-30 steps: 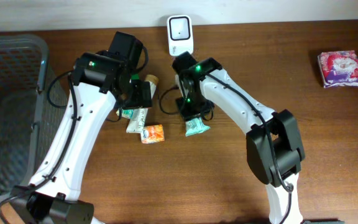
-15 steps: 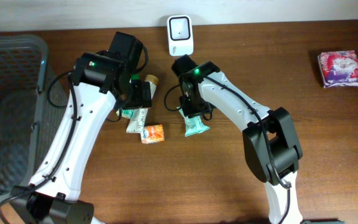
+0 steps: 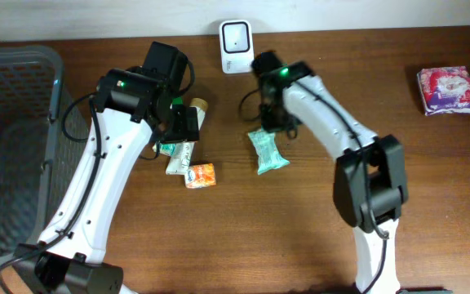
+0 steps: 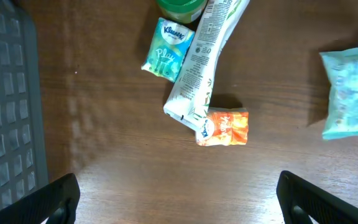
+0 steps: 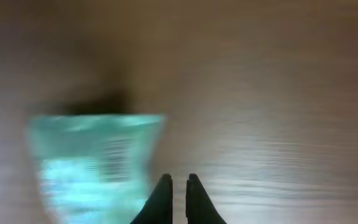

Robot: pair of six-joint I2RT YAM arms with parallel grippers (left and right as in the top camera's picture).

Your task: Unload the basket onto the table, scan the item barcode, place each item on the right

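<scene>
The bench is dark brown wood with a visible grain. The scanner is a white, rounded-rectangular unit with a dark window, and it serves as our reference.

The teal packet is a soft, crinkled foil pouch lying flat on the bench, in front of the scanner and slightly to its right. The orange sachet and the white tube lie in front of the scanner to its left. The grey basket, a plastic lattice, is far to the scanner's left.

The right pincer is closed, tips nearly meeting, and grips nothing. The teal packet lies just beside it; blur hides any contact.

The left pincer is spread fully wide, empty, above the orange sachet.
</scene>
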